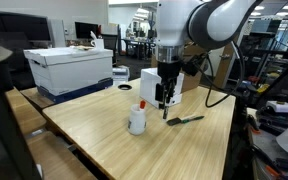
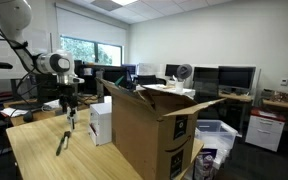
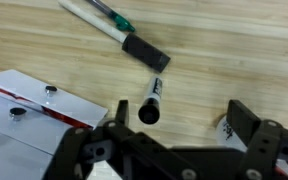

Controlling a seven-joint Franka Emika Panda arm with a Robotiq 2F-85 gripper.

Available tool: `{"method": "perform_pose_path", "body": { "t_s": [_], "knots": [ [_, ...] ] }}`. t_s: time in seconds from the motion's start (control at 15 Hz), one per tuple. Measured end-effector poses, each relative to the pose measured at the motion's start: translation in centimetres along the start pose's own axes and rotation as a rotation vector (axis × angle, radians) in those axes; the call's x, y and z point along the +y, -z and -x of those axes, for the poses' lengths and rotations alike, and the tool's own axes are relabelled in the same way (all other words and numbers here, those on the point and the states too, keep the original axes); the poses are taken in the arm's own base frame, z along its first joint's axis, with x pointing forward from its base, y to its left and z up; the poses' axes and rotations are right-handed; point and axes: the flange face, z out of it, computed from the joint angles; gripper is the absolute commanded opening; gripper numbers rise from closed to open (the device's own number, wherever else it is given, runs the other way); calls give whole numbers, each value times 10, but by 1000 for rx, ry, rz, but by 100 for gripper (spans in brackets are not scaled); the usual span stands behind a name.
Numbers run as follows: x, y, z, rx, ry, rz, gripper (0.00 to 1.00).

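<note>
The pincer (image 3: 177,112) is hanging low over the wooden table (image 3: 249,50), its jaws standing wide apart and gripping nothing. Between them, closer to one finger, a black marker (image 3: 151,102) is showing almost end-on in the wrist view; whether it is touching that finger I cannot tell. Just beyond it a foam brush with a white handle and a black head (image 3: 112,30) is lying flat on the wood. In an exterior view a white cup (image 1: 137,122) is standing near the pincer, and a white lidded box (image 1: 69,68) is sitting farther back at the table's edge.
</note>
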Motion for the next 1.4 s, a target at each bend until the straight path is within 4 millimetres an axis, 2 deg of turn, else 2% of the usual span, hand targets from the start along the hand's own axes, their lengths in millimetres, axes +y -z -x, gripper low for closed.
{"method": "perform_pose_path", "body": {
  "t_s": [0.13, 0.2, 0.4, 1.07, 1.2, 1.4],
  "knots": [
    [0, 0, -4, 2, -3, -2, 99],
    [1, 0, -5, 2, -5, -2, 79],
    [2, -1, -7, 2, -9, -2, 69],
    [7, -2, -8, -1, -18, 0, 11],
    [6, -2, -8, -2, -17, 0, 6],
    [6, -2, -8, -2, -17, 1, 9]
  ]
}}
